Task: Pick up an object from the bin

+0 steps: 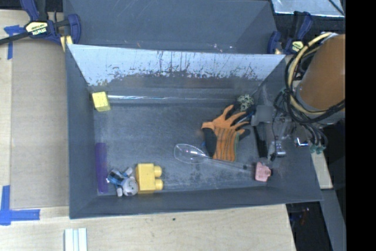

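Gripper (267, 147) hangs low at the right end of the bin (176, 26), an orange glove (226, 135) just left of it and a pink block (262, 171) just nearer, likely its candidates; open or clenched cannot be told, nothing seen gripped

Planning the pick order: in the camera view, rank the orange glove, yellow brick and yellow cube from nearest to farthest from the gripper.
From the gripper:
1. Orange glove, beside it, right part of the bin.
2. Yellow brick, lower left.
3. Yellow cube, upper left corner.
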Controlling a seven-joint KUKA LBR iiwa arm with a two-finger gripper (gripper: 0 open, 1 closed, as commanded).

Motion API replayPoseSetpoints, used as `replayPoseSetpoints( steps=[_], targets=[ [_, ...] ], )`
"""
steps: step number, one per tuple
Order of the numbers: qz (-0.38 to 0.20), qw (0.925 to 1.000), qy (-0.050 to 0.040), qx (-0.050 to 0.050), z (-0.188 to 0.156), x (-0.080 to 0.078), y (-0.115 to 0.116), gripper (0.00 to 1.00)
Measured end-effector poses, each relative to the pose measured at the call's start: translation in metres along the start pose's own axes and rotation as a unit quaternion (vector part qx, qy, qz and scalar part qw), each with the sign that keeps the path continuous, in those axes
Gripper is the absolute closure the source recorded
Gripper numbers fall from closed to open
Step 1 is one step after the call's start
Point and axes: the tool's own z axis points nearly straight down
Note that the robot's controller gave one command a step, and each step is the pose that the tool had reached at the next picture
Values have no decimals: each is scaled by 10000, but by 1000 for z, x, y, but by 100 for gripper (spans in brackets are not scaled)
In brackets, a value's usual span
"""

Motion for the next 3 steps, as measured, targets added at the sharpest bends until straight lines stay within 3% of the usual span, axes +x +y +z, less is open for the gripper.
replayPoseSetpoints(
  steps=[1, 2, 3],
  targets=[
    [-10, 10000, -23, 4, -2, -1, 0, 0],
    [-165, 9999, -50, 11, 102, 10, 36, 0],
    [125, 9999, -70, 14, 101, 13, 46, 0]
  ],
)
